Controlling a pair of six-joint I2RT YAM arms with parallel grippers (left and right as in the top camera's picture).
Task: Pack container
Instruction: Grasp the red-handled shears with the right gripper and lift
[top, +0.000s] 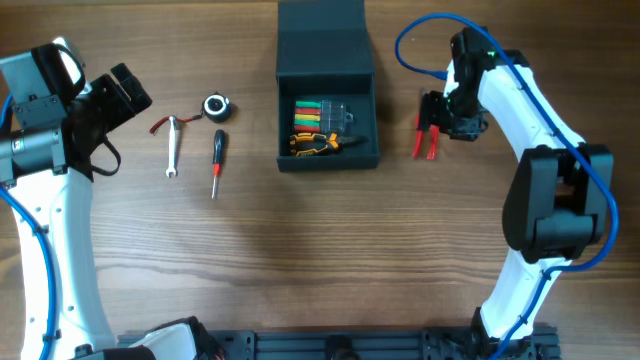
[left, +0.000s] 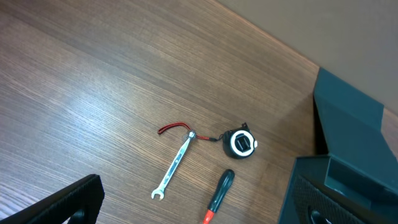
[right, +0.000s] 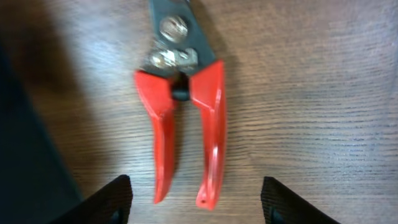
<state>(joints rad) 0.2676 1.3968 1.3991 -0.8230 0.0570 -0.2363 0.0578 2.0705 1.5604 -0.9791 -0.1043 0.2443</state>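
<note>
Wrench (top: 172, 147), screwdriver (top: 217, 160), tape measure (top: 216, 107) (close together) on table (top: 300, 250).

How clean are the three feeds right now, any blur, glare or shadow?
Right wrist: the red-handled snips look soft and blurred, with heavy shadow on the left. Left wrist: sharp on the wrench, mild sheen on the table. Overhead: crisp, even light, no glare.

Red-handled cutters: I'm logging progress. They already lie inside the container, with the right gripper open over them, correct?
No. The red-handled cutters lie on the table beside the container, not inside it, as the overhead view shows. The right gripper is open over them, as you said.
</note>
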